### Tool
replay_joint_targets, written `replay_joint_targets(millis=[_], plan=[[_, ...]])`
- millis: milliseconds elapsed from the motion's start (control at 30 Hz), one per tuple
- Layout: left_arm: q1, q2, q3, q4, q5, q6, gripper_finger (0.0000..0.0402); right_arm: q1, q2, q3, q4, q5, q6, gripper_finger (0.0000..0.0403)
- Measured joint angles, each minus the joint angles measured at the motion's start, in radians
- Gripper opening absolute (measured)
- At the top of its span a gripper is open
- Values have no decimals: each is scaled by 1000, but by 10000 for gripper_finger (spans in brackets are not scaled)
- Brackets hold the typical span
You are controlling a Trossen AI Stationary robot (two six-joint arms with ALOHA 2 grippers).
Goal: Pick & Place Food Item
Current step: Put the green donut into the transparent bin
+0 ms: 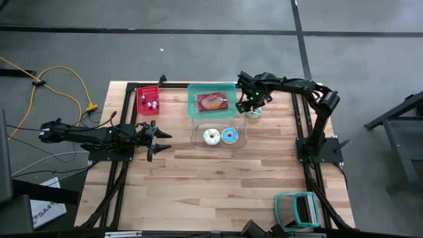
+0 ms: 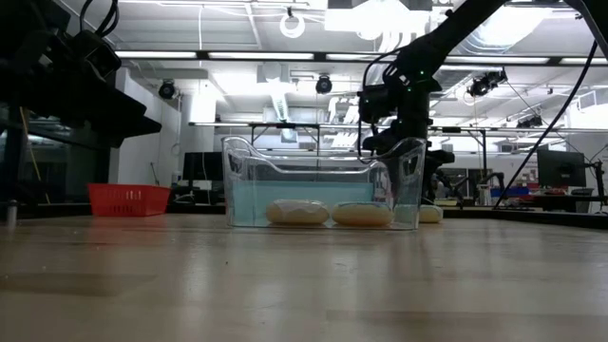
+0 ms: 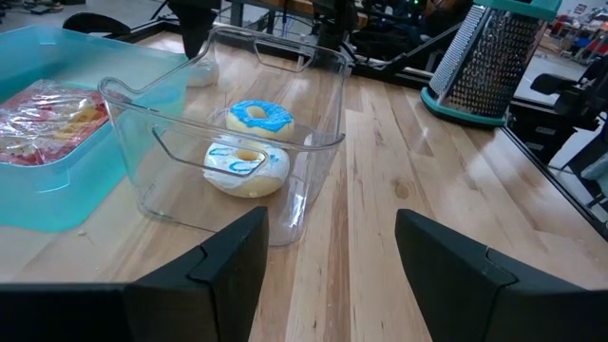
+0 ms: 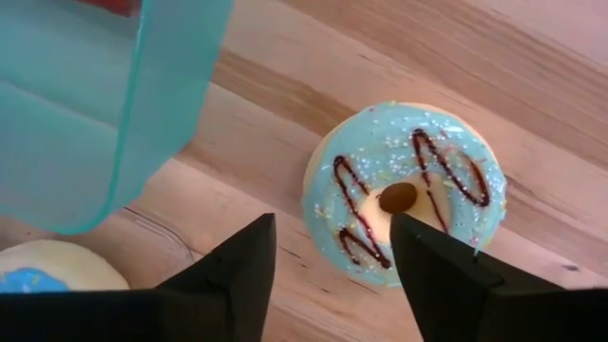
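High view is showing my right gripper (image 1: 252, 103) hanging over a donut (image 1: 254, 114) that is lying on the table (image 1: 218, 185), just beside the clear bin (image 1: 219, 130). My right wrist view is looking down on that donut (image 4: 406, 190). It is wearing light blue icing with dark squiggly lines, and it is sitting flat on the wood. My two right fingers (image 4: 228, 275) are standing apart above it and are not touching it, so I am holding nothing.

I am counting three donuts. Two are resting inside the clear bin: a white one (image 1: 211, 137) and a blue one (image 1: 229, 135). The third is the one under my right gripper, outside the bin.

One teal tray (image 1: 212, 99) is sitting right behind the bin, with a wrapped red snack (image 1: 212, 102) in it. The tray's corner (image 4: 95, 104) is sitting close to the donut I am hanging over. One red basket (image 1: 149, 100) is sitting to the left of the tray. One metal grater (image 1: 297, 210) is lying near the front right corner of the table.

My left gripper (image 1: 160, 141) is waiting at the left side, pointing at the bin, with its fingers (image 3: 223, 266) apart and holding nothing.
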Motion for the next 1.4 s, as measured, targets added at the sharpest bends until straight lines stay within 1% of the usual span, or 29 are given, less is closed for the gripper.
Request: replay_joint_targets(millis=[100,200,433,567,900,1267,1400], plan=[[0,0,0,0,0,0,225,0,0,0,0,-6,0,212],[0,0,0,0,0,0,225,0,0,0,0,-5,1,218],[0,0,0,0,0,0,225,13,0,0,-1,9,10,220],[0,0,0,0,0,0,225,24,1,0,-4,46,26,220],[0,0,0,0,0,0,225,33,2,0,-11,55,38,220],[0,0,0,0,0,0,225,55,4,0,-22,87,55,220],[0,0,0,0,0,0,225,63,33,0,-22,84,56,220]])
